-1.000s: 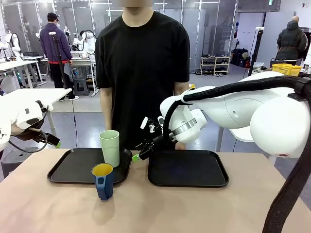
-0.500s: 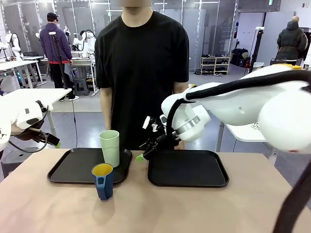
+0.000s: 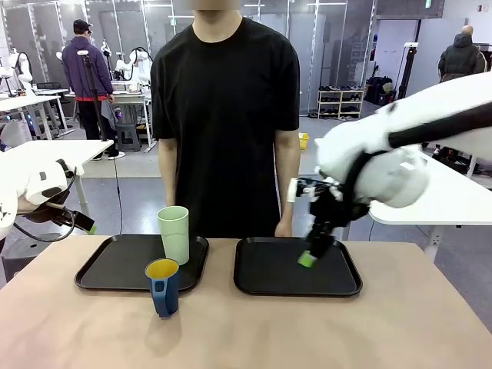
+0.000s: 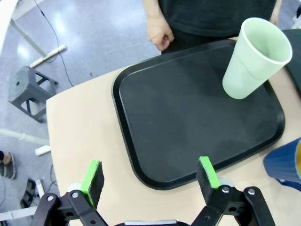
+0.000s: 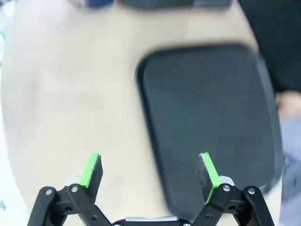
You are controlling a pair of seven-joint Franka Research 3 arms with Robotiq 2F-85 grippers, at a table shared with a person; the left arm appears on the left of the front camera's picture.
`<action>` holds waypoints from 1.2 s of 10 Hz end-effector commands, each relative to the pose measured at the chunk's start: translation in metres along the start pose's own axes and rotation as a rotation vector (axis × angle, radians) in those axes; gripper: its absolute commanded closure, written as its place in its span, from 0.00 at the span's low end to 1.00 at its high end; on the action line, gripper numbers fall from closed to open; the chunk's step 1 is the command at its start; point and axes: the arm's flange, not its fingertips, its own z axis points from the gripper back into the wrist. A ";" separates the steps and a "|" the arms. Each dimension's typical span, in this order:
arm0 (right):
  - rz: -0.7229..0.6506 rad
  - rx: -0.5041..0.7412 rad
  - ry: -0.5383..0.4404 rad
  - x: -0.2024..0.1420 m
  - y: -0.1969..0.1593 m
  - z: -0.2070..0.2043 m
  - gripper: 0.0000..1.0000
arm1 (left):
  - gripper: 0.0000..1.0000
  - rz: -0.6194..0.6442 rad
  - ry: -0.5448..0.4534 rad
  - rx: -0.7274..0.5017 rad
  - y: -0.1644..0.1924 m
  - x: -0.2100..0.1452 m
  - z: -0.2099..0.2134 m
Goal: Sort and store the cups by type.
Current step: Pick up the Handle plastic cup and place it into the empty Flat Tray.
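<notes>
The tall pale mint-green tumbler (image 3: pixel 174 233) stands at the far right of the left black tray (image 3: pixel 108 269). The dark blue handled mug (image 3: pixel 163 286) sits on the tan table (image 3: pixel 307 330), just nearer. The left gripper (image 4: pixel 150 169) and right gripper (image 5: pixel 149 165) both spread wide, holding nothing.

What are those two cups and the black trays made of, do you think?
The pale green tumbler looks like matte plastic: thin even wall, dull sheen. The dark blue mug, ribbed outside, yellow-orange inside, is probably plastic too; ceramic is possible. The black trays look like moulded plastic, faintly glossy, rounded rims.
</notes>
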 end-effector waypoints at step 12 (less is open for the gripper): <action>-0.078 0.006 0.193 -0.036 0.022 0.067 0.00 | 0.00 -0.017 0.005 0.006 0.000 0.002 0.002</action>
